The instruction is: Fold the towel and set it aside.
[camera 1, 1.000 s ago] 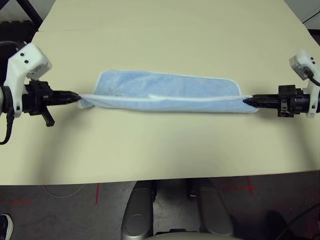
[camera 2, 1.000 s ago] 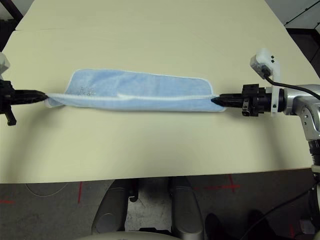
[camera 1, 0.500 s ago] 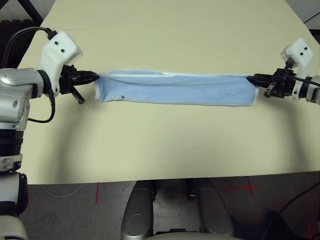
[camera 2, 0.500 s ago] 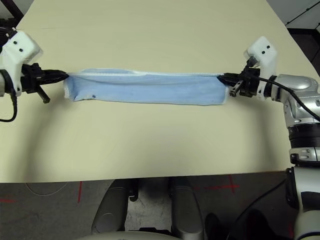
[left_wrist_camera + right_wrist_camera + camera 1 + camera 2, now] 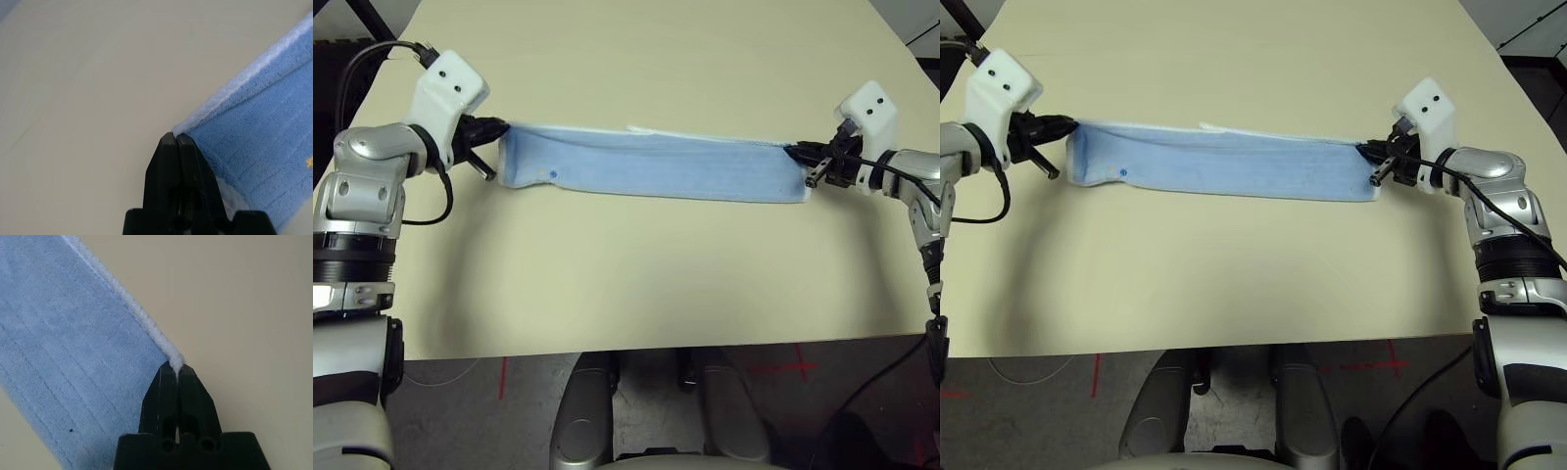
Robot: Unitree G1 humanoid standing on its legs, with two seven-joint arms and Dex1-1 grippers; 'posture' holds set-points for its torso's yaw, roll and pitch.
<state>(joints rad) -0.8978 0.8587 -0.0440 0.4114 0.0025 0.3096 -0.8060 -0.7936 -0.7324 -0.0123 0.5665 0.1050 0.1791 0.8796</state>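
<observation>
Left gripper (image 5: 499,128) pinching towel (image 5: 651,166), cream table (image 5: 626,284), dark floor

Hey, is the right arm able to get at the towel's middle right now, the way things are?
Probably not. The right gripper is shut on the towel at its end corner, the left gripper on the other, so it would have to let go first.

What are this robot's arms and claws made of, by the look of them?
Both arms are silver cylinders with dark ribbed bands at the joints and black cables looping alongside. Each wrist carries a white boxy housing with small dark dots. The left claw and right claw are each two slim black fingers tapering to a point.
</observation>
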